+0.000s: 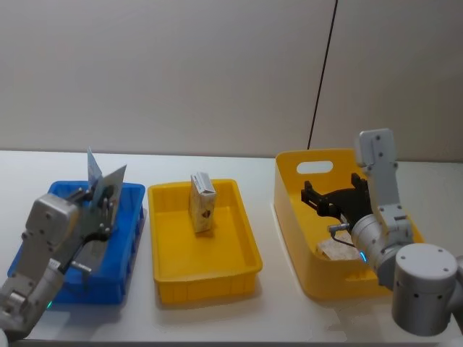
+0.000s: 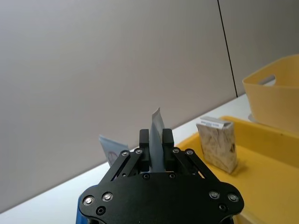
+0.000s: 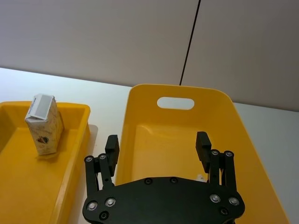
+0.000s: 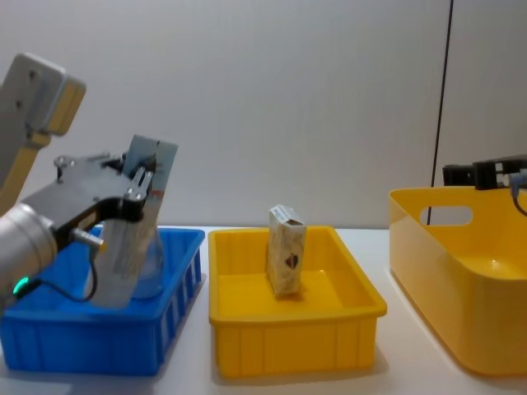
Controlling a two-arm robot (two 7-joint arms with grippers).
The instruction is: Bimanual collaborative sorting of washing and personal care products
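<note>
Holding my left gripper pinched on a pouch above the blue tray, I sort pouches there; my right gripper hangs spread over the yellow tub, the carton upright in the yellow tray.

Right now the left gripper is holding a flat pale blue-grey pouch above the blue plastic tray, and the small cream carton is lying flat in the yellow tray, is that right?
Not quite: the small cream patterned cardboard carton stands upright in the shallow yellow plastic tray, as the chest view shows. The rest holds: the left gripper grips a flat pale blue-grey pouch above the blue plastic tray.
</note>
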